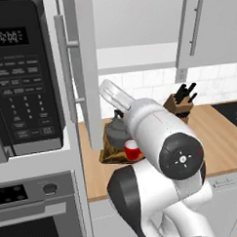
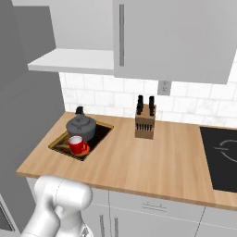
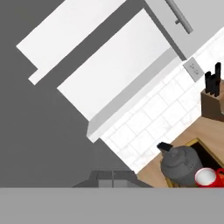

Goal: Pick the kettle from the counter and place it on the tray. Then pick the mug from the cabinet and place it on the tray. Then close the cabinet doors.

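The dark grey kettle (image 2: 81, 126) and the red mug (image 2: 76, 145) both stand on the brown tray (image 2: 102, 131), at the left end of the wooden counter (image 2: 152, 162). From the left base they show as kettle (image 1: 118, 131), mug (image 1: 132, 149) and tray (image 1: 111, 155), partly behind my arm. The cabinet (image 2: 74, 60) shows its bare white shelf. Its left door (image 1: 87, 68) stands open, edge-on; the right door (image 2: 171, 37) is closed. My gripper (image 3: 113, 178) is shut on nothing, up near the open door, with the kettle (image 3: 181, 164) and mug (image 3: 205, 177) off to one side.
A black microwave (image 1: 21, 76) and oven (image 1: 32, 212) fill the column on the left. A knife block (image 2: 144, 122) stands mid-counter under a wall outlet (image 2: 163, 87). A black cooktop (image 2: 222, 157) lies at the right end.
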Controlling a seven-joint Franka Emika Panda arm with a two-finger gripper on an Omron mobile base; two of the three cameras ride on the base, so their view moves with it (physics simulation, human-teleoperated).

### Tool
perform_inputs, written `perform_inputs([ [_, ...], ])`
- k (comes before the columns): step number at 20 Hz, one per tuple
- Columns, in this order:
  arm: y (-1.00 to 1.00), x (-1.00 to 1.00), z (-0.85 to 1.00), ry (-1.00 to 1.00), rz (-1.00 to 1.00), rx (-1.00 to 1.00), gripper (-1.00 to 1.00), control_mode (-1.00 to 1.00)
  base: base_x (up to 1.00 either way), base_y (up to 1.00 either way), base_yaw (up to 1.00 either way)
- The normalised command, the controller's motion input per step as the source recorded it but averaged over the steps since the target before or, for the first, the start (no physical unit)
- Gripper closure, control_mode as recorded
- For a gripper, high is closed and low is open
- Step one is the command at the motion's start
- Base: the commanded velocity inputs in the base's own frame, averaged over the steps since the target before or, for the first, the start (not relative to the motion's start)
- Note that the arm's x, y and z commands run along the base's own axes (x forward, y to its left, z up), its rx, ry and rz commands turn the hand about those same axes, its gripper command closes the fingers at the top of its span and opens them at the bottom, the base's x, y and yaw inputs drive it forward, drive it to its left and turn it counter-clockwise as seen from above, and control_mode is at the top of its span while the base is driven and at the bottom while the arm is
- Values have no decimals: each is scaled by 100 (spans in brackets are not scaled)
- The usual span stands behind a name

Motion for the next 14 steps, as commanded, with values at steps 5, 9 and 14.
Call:
perform_inputs([
  [5, 46, -18, -12, -12, -3, -1, 100, -100, 0, 0, 0],
  [9, 16, -48, 0, -6, 0, -1, 100, -100, 0, 0, 0],
  [14, 32, -61, 0, -3, 0, -3, 100, -100, 0, 0, 0],
])
